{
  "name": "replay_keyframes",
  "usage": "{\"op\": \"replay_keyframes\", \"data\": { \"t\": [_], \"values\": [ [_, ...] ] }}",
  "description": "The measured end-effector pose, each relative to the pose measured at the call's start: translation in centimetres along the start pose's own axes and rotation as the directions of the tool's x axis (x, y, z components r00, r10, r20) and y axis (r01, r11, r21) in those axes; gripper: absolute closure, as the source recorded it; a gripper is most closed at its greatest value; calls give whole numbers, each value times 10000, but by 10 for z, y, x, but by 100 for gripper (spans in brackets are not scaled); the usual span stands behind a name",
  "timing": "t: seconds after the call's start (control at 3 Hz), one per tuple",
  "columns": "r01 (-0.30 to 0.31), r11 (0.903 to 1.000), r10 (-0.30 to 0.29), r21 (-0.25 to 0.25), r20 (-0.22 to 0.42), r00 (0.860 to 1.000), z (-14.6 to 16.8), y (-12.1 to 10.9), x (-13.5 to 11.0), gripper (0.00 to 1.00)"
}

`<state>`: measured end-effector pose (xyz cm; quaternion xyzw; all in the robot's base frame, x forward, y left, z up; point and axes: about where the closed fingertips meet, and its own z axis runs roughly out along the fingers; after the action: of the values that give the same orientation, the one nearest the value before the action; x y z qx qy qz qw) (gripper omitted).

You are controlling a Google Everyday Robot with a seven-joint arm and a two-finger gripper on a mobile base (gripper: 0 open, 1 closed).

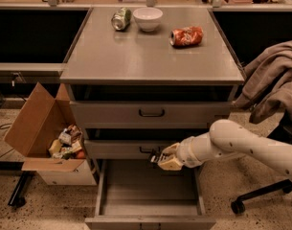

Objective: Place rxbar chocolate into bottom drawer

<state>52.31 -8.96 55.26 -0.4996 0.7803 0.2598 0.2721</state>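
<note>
The bottom drawer (150,193) of the grey cabinet is pulled out, and the part of its plain grey inside that shows is bare. My gripper (161,159) hangs over the back part of that drawer, just below the middle drawer's black handle (146,150). It is shut on a small dark bar with pale stripes, the rxbar chocolate (155,156), which sticks out at its left tip. My white arm (231,140) reaches in from the right.
On the cabinet top (150,56) lie a green can (120,19), a white bowl (148,18) and a crushed orange can (186,36). An open cardboard box (38,123) of wrappers stands at the left. A chair draped with cloth (275,80) stands at the right.
</note>
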Motion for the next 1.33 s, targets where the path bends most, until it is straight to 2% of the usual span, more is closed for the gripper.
{"op": "replay_keyframes", "data": {
  "t": [0.33,0.67,1.0,1.33],
  "values": [
    [-474,9982,481,356,-176,9987,36,-3,47,100],
    [-474,9982,481,356,-176,9987,36,-3,47,100],
    [-551,9977,569,407,-439,9974,51,-5,62,100],
    [-374,9969,412,689,-544,9977,76,-12,101,100]
  ]
}}
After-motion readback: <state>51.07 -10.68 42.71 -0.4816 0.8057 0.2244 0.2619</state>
